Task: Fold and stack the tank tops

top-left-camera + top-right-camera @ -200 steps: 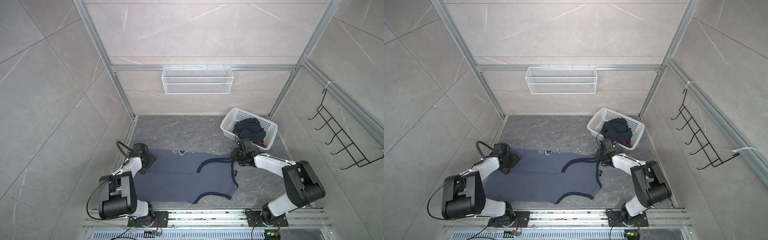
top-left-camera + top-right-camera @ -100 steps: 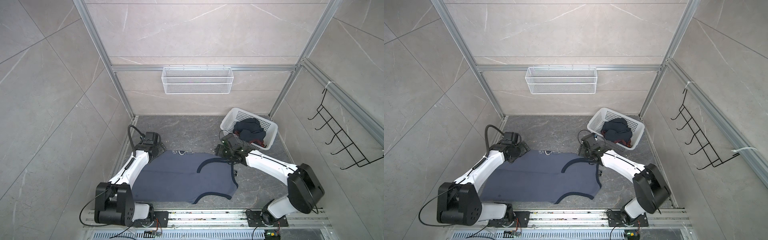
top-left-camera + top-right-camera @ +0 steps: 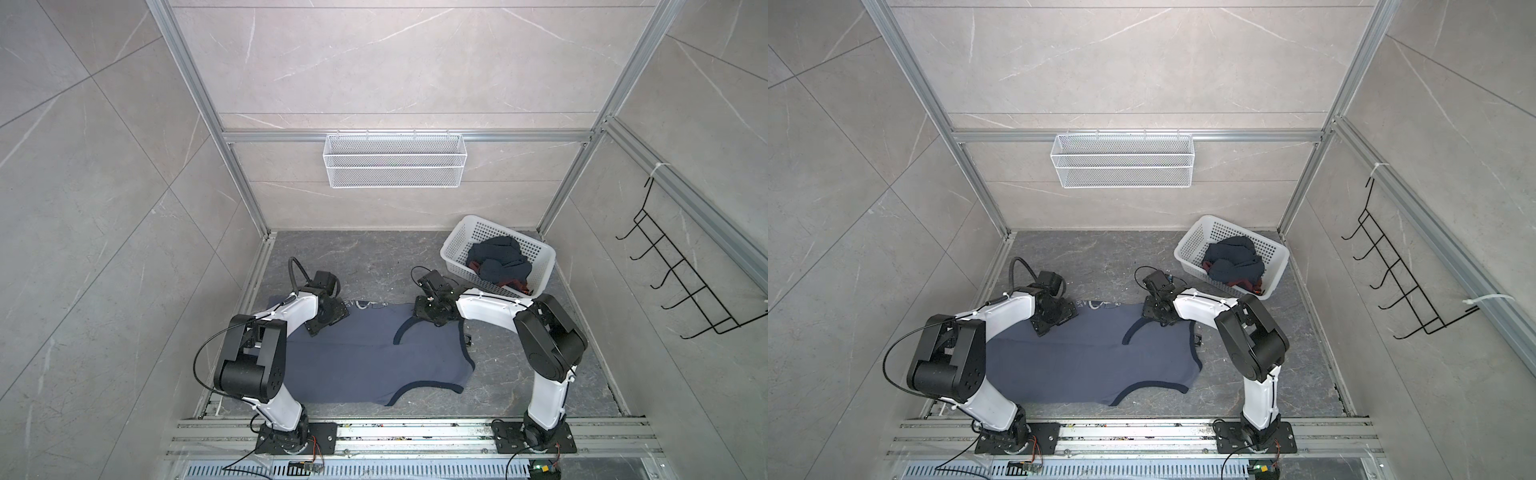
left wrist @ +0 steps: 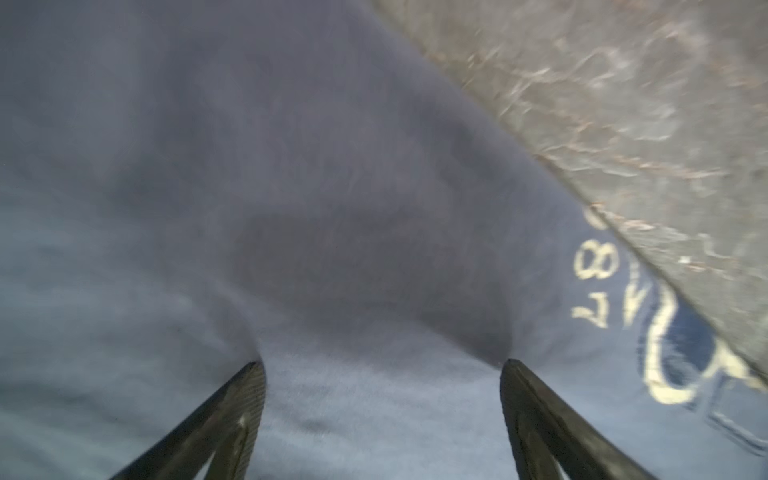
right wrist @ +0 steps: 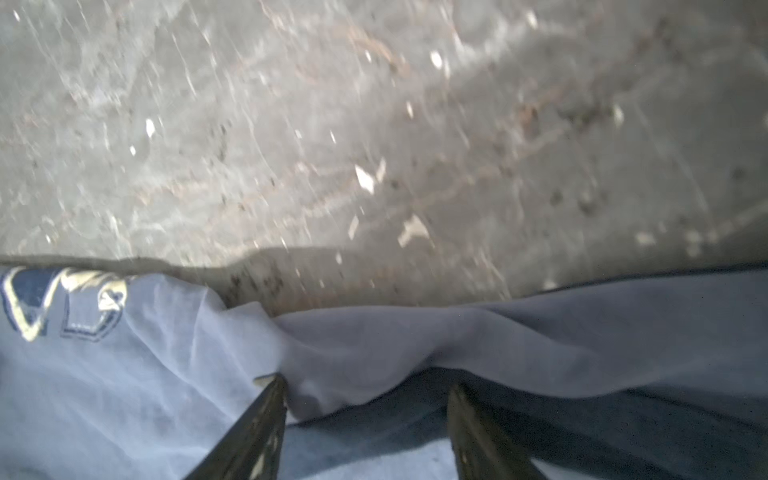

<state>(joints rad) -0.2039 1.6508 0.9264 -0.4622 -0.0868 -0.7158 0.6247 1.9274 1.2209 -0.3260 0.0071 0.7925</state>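
Black left gripper [image 3: 326,318], leftmost entry. Stood low on the far left part of the slate-blue tank top [image 3: 365,357], jaws spread wide, fingertips [image 4: 249,374] denting the cloth, nothing pinched between them. Next rightward, the top itself. Lay spread on the grey stone surface [image 3: 374,266] between the two arms, with white lettering [image 4: 594,286] peeping out only at the far edge. Right gripper [image 3: 432,311], next again. Sat on the far edge beside a dark-trimmed armhole, jaws parted astride a rumpled ridge of cloth, fingertips [image 5: 276,386] touching it but not closed on it. White basket [image 3: 453,245], furthest right. Stood close to the spread top and held the dark navy tank top [image 3: 498,259] in a crumpled heap. Hazards, as judged: could catch one layer only if the jaws closed shallow, leaving the under layer behind and skewing the fold; could drag the whole garment sideways rather than lift it if one side gripped sooner than the other; could press the ridge at the right jaws into a lasting crease. Orientation of the spread top: ran with its long axis left to right in both top views, hem end toward the left arm, neck and armholes pointing right.
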